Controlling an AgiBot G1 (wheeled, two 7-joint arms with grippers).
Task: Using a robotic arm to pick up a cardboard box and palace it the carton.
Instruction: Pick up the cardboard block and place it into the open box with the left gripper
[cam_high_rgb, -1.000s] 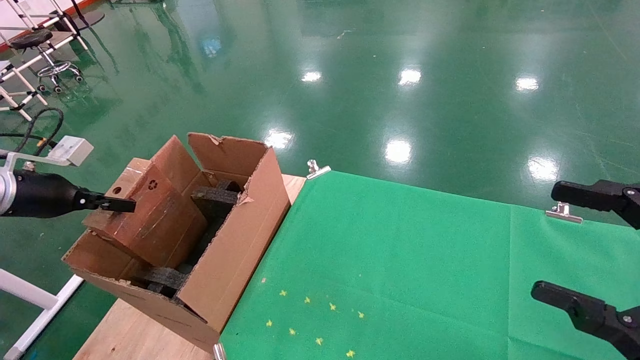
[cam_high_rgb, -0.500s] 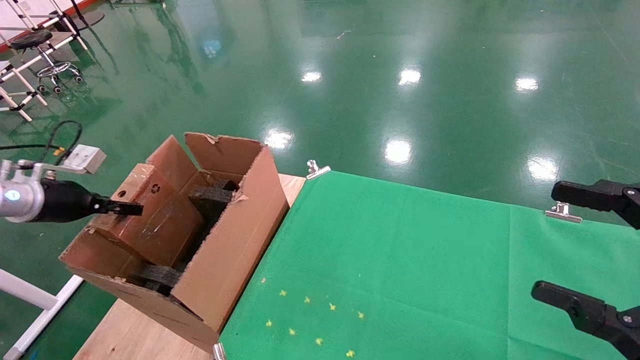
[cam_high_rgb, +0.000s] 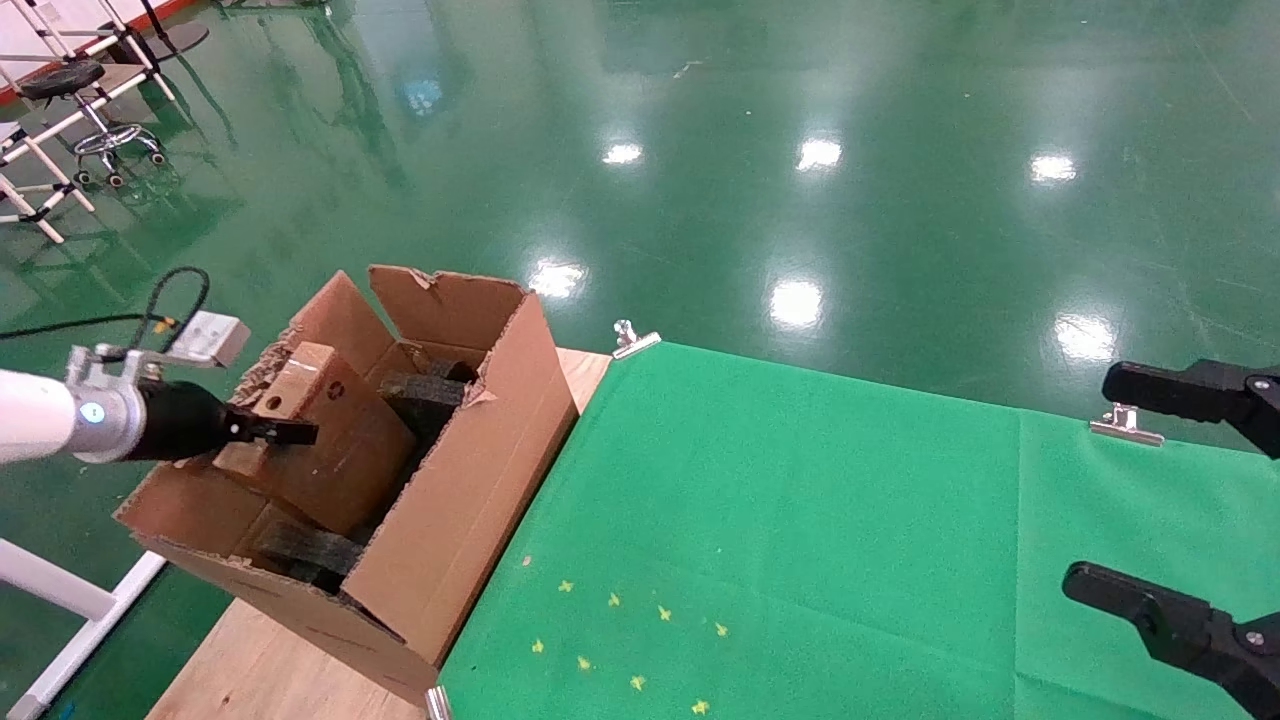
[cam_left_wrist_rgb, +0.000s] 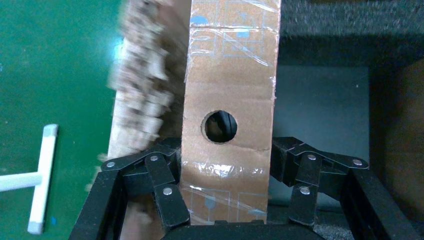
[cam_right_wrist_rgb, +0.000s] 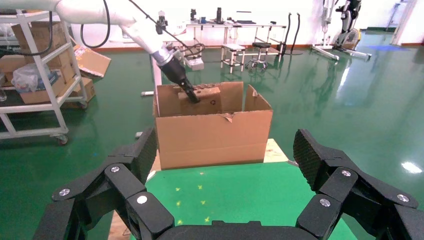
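Left fingers (cam_left_wrist_rgb: 165, 197) clenched on the sides of the cardboard box (cam_high_rgb: 325, 440), near its round hole. Box tilted, lowered partway inside the carton (cam_high_rgb: 470, 470), just beside dark foam pieces (cam_high_rgb: 425, 390). Carton standing at the end of the table (cam_high_rgb: 270, 670). Right gripper (cam_right_wrist_rgb: 222, 172) spread wide, holding nothing, over the green cloth (cam_high_rgb: 800, 520) well apart.

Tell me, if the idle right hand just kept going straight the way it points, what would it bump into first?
Probably the carton: the open right hand faces it across bare green cloth, though depth is uncertain.
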